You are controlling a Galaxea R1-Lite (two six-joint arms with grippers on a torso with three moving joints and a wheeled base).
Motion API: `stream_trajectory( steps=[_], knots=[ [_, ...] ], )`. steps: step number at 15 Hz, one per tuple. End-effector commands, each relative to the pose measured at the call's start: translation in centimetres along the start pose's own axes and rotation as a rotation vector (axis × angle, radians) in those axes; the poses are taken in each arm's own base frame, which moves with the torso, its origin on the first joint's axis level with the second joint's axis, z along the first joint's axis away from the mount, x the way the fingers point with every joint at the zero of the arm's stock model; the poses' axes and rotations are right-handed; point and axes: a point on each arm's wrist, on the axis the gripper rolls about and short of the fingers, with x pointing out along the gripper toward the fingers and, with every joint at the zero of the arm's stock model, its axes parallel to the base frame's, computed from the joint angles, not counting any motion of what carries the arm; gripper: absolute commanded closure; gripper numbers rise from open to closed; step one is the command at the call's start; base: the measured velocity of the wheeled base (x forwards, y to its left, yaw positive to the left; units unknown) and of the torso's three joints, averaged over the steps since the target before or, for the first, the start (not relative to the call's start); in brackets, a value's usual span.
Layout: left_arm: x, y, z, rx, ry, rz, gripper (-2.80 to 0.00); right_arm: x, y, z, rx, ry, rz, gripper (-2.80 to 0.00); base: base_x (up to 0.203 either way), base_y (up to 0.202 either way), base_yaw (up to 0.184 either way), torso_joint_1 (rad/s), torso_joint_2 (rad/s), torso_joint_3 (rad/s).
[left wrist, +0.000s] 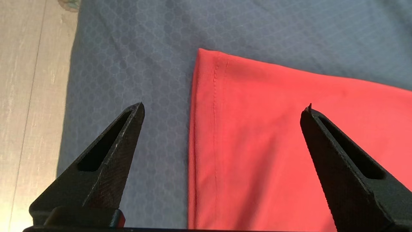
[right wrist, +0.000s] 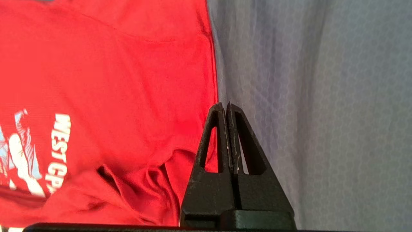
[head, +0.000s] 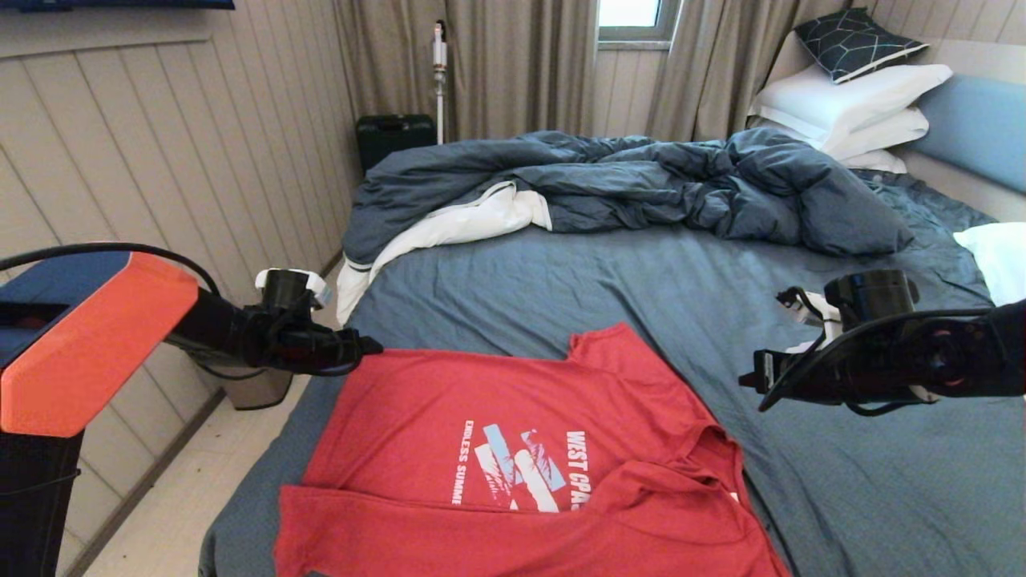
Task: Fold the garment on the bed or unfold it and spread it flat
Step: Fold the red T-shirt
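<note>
Red garment (head: 513,449) lying mostly flat, lower centre of frame, on bed (head: 657,280). Left claw (left wrist: 222,109) gaping wide, hovering over hem corner. Right claw (right wrist: 227,108) pinched closed, empty, beside shirt edge. Next up, guessing: dropping left claw, pinching corner.

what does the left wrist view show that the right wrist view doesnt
Only the left wrist view: the left pincer, open, hanging over a stitched corner of the red T-shirt, plus a strip of pale floor beside the bed.
Only the right wrist view: the right pincer, shut and empty, at the shirt's edge, the white "WEST" lettering and rumpled folds.
Both: red shirt lying on the slate-blue sheet.
</note>
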Motion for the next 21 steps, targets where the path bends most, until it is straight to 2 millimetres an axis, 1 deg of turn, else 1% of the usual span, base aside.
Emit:
stream_trajectory(
  steps=[1, 7, 9, 13, 14, 17, 21],
  knots=[
    [0.7, 0.2, -0.4, 0.001, 0.013, 0.001, -2.80, -0.1, 0.0, -0.1, 0.000, -0.002, 0.004, 0.00, 0.000, 0.000, 0.000, 0.000, 0.00, 0.000],
    [0.8, 0.4, -1.2, 0.044, 0.043, -0.028, -2.80, -0.1, -0.1, -0.6, 0.004, 0.002, 0.016, 0.00, 0.000, 0.000, 0.000, 0.000, 0.00, 0.000],
    [0.7, 0.3, -1.0, 0.040, 0.040, -0.042, -2.80, 0.0, -0.2, -0.6, 0.005, -0.016, 0.017, 0.00, 0.000, 0.000, 0.000, 0.000, 0.00, 0.000],
    [0.7, 0.4, -1.3, 0.035, 0.049, -0.036, -2.80, -0.4, -0.4, -0.8, 0.012, -0.020, 0.019, 0.00, 0.000, 0.000, 0.000, 0.000, 0.00, 0.000],
    [0.7, 0.4, -1.3, 0.035, 0.050, -0.035, 0.00, -0.6, -0.7, -0.8, 0.016, -0.025, 0.020, 0.00, 0.000, 0.000, 0.000, 0.000, 0.00, 0.000],
    [0.4, 0.4, -1.6, 0.029, 0.061, -0.037, 0.00, -1.2, -1.0, -0.6, 0.023, -0.041, 0.017, 0.00, 0.000, 0.000, 0.000, 0.000, 0.00, 0.000],
    [0.0, 0.3, -2.0, 0.030, 0.049, -0.048, 0.00, -1.3, -0.9, -0.7, 0.021, -0.038, 0.025, 0.00, 0.000, 0.000, 0.000, 0.000, 0.00, 0.000]
  ],
)
